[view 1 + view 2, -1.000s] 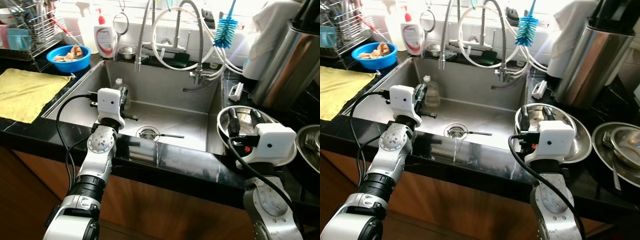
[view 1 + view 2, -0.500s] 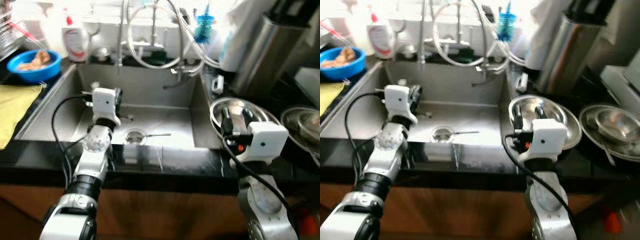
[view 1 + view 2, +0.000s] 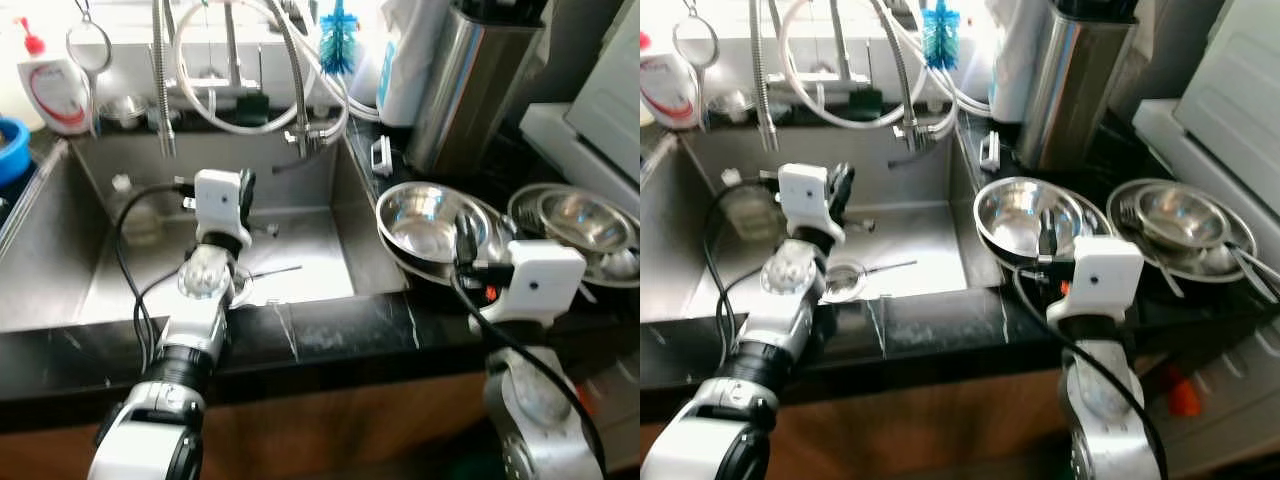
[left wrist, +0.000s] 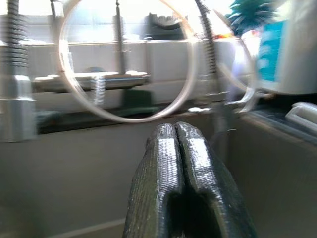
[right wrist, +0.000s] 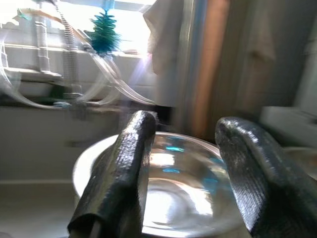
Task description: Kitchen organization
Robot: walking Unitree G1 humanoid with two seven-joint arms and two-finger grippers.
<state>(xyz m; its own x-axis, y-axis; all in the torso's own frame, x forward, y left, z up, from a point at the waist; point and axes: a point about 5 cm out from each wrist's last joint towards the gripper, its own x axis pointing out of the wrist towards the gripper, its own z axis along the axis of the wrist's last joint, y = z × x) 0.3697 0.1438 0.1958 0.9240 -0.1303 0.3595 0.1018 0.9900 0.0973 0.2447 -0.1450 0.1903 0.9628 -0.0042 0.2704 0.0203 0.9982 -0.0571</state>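
Two grippers are raised at the counter edge. Left gripper (image 4: 176,144) is over the sink (image 3: 60,290), fingers pressed together, empty, aimed at the back wall below the hose loops (image 3: 240,110). Right gripper (image 5: 185,144) has fingers spread wide, empty, just above the near rim of a steel bowl (image 3: 425,225) on the black counter right of the sink. More steel bowls (image 3: 1180,225) are stacked further right. A utensil (image 3: 275,271) lies by the drain.
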